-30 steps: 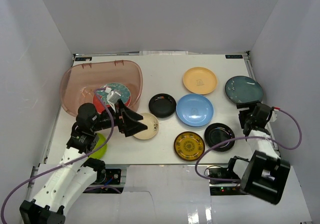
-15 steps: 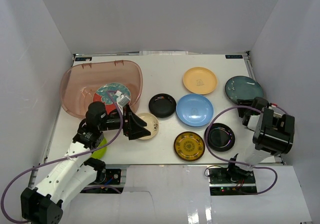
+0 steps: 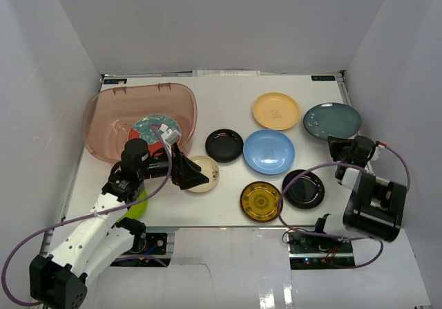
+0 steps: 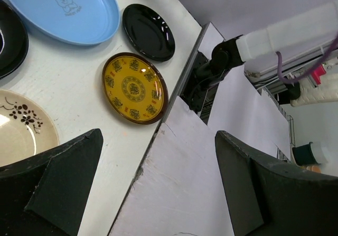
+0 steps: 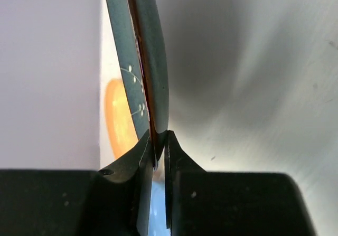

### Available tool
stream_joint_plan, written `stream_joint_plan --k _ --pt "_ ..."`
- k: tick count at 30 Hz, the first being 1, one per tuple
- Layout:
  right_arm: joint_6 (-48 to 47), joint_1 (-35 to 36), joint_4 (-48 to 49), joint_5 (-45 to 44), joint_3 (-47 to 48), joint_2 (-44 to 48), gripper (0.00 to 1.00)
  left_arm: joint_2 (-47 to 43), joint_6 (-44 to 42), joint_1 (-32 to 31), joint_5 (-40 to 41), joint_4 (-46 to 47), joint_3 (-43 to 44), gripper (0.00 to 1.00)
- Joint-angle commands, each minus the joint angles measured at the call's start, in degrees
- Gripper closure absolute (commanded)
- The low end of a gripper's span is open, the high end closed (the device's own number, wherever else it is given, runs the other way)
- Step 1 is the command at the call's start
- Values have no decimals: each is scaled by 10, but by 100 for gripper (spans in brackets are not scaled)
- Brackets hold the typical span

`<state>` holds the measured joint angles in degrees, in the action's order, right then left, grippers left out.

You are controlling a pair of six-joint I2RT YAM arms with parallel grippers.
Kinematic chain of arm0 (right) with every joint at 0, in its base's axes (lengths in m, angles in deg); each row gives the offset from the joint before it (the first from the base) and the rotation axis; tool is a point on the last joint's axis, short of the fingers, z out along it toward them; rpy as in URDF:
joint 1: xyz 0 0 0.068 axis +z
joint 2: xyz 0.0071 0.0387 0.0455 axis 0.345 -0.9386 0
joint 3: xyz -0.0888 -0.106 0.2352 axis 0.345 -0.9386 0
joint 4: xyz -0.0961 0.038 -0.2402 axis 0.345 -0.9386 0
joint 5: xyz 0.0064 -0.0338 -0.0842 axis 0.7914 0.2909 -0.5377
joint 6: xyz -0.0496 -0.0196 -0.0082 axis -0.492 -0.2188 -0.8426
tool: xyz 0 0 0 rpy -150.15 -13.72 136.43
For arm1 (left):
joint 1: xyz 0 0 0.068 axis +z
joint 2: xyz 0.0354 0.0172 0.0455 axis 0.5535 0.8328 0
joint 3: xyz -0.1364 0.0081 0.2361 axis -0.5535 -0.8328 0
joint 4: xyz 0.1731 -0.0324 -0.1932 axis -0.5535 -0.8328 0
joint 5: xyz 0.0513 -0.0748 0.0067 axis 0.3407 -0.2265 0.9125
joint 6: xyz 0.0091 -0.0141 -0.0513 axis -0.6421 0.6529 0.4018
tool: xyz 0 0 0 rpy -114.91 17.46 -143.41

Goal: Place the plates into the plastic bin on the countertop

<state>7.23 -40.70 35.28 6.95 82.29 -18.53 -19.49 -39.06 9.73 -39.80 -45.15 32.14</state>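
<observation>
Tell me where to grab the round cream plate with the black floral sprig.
Pinch the rim of the cream plate from above at its near edge, one finger inside, one outside: it lies flat and shallow, and that edge is free.

Plate colours before you
Upper right, a speckled dark teal plate (image 3: 332,120); centre, a yellow-orange plate (image 3: 275,110), a blue plate (image 3: 268,151), a cream plate (image 3: 211,174) with black blossoms; lower centre, a brown-rimmed yellow patterned plate (image 3: 261,201).

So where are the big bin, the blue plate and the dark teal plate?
plastic bin (image 3: 128,108): top view, on its bare floor.
blue plate (image 3: 268,151): top view, on its centre.
dark teal plate (image 3: 332,121): top view, on its centre.
</observation>
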Motion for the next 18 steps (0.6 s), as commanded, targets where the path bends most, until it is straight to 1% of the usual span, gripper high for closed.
stream_joint_plan --k 1,2,3,4,5,6,7,8,10,11,12,14,17,18 --pt "-24 0 67 27 20 158 92 2 -10 -3 26 -10 23 2" --pt "-38 1 48 31 21 188 92 1 1 -3 28 -9 24 2" --pt "-46 1 31 43 23 251 92 1 10 -3 33 -9 26 2" --pt "-54 1 -13 51 23 282 92 0 19 -4 38 -10 39 2" --pt "-61 2 -35 62 24 310 92 -2 43 -5 49 -10 47 2" --pt "-71 3 -57 94 26 359 92 -3 55 -5 60 -9 55 2" --pt "-72 4 -78 113 26 381 92 -3 69 -5 72 -10 73 2" --pt "-72 19 -117 126 24 421 92 -5 94 -6 98 -9 81 2" --pt "-59 37 -144 169 10 454 92 -4 117 -6 114 -4 94 2" --pt "-47 52 -152 186 0 469 92 -4 130 -6 118 9 104 2" --pt "-24 57 -157 222 -8 496 92 -3 153 -6 123 18 106 2" --pt "-10 73 -170 252 -24 533 92 -1 175 -7 131 51 105 2" --pt "-11 112 -195 292 -22 557 92 21 192 -7 155 86 103 2" --pt "-8 122 -193 312 -23 560 92 45 194 -8 158 91 105 3"
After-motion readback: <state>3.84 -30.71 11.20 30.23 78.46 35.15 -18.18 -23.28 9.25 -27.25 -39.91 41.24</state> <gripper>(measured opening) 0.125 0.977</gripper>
